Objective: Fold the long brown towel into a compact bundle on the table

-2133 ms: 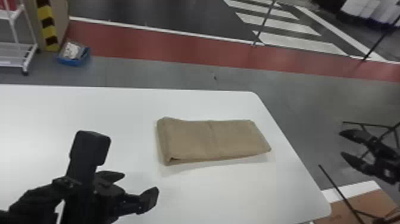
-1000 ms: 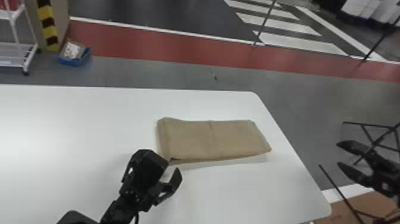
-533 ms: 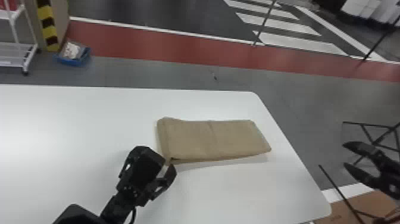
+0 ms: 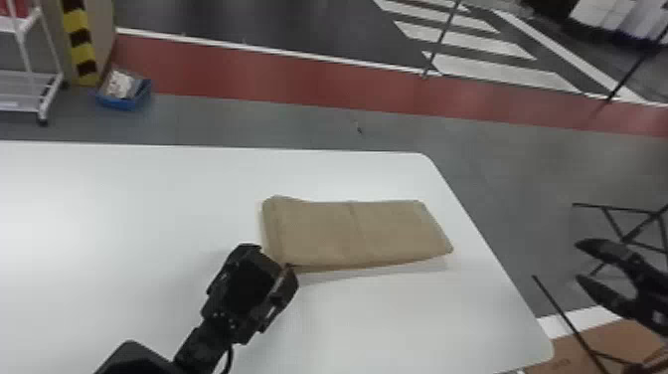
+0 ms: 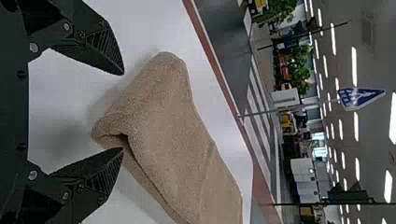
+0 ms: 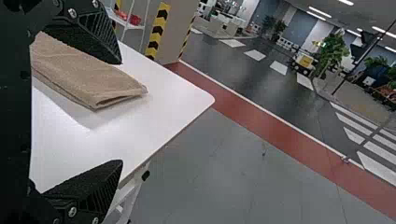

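The towel (image 4: pixel 358 231) lies folded on the desk (image 4: pixel 149 199); left gripper (image 5: pixel 122 111) by its near left corner, right gripper (image 4: pixel 578 262) off its right end, all jaws apart. Pinching just 1 layer could undo the fold.

In the head view, the left hand (image 4: pixel 251 291) hides a bit of the brown towel (image 4: pixel 348 233), and the bench (image 4: pixel 149 199) runs off the edge. The left wrist view cuts off one towel end. The stuff (image 4: pixel 118 83) in the blue box (image 4: pixel 122 103) is too blurry.
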You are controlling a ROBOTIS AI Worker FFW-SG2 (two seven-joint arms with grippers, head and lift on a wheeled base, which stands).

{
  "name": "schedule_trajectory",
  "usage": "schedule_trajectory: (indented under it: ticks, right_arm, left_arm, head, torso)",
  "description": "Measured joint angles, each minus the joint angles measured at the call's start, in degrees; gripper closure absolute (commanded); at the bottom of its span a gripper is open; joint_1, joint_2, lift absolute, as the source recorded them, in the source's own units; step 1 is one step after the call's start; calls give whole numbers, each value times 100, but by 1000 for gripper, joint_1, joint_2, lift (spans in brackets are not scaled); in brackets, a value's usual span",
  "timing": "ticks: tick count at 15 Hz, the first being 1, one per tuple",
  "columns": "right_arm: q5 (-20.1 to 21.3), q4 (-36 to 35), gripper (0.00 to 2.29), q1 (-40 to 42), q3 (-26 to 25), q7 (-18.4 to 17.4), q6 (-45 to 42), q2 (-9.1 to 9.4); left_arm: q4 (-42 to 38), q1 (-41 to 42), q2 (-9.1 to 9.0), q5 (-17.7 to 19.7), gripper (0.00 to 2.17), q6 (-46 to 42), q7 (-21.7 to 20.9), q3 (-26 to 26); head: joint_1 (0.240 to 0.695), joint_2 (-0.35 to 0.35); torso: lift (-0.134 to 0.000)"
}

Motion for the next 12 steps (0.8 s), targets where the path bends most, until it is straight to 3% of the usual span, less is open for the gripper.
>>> schedule_trajectory:
  ticks: [2,3,4,5,9,12]
  right_arm:
    - [-10,0,147,19,-54,0,0,14]
    - [-11,0,147,28,-74,0,0,15]
    - [-15,0,147,36,-92,0,0,15]
    - [-15,0,147,40,-100,-1,0,14]
    - [44,61,147,15,-73,-33,0,3]
    - [63,93,147,-36,-16,-41,0,15]
  left_arm:
    - [81,-25,0,-18,731,-39,41,2]
    - [110,-29,0,-39,893,-62,37,5]
    - [128,-32,0,-63,1578,-77,13,7]
    - [134,-34,0,-82,1912,-83,34,12]
    - [-27,-15,0,-103,1943,22,273,136]
    - [-616,260,0,-87,1943,449,266,375]
  head:
    - [695,-350]
    - [695,-350]
    - [695,-350]
    - [695,-350]
    - [695,-350]
    - [695,-350]
  torso:
    - [-125]
    - [-125]
    - [-125]
    - [-125]
    - [-125]
    - [-125]
